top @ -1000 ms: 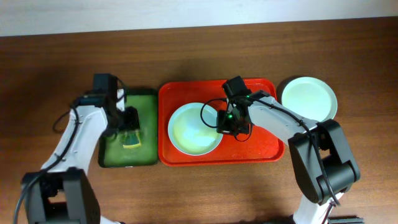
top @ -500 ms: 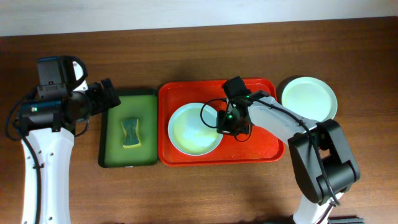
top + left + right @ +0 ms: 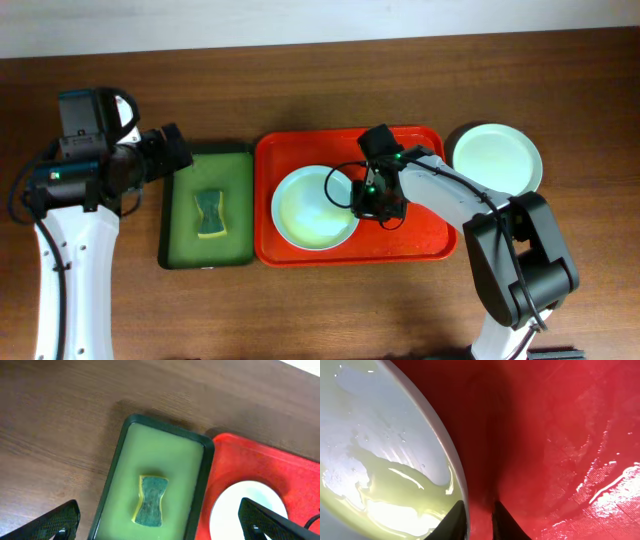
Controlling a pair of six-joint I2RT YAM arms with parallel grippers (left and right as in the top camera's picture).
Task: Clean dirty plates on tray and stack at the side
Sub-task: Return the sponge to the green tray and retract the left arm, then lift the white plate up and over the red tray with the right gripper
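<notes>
A pale mint-blue plate (image 3: pixel 312 208) lies in the left half of the red tray (image 3: pixel 420 238), with a wet yellowish film (image 3: pixel 395 495) on it. My right gripper (image 3: pixel 366 200) is low at the plate's right rim. Its jaws stand slightly apart astride that rim: one fingertip (image 3: pixel 451 521) is over the plate (image 3: pixel 380 435), the other (image 3: pixel 509 522) over the tray (image 3: pixel 560 435), with red showing between. My left gripper (image 3: pixel 172 152) hangs open and empty, high over the left end of the green tray. In the left wrist view its fingertips (image 3: pixel 62 521) frame the sponge (image 3: pixel 151 501).
The dark green tray (image 3: pixel 240 150) holds the yellow-green sponge (image 3: pixel 209 213) and stands left of the red tray. On the bare wood right of the red tray, a pale plate (image 3: pixel 497 160) sits on top of another. The table's back edge meets a white wall.
My left arm has let go of the sponge, lifted back to the left, and opened wide. The right jaws have parted a little at the plate's rim.
</notes>
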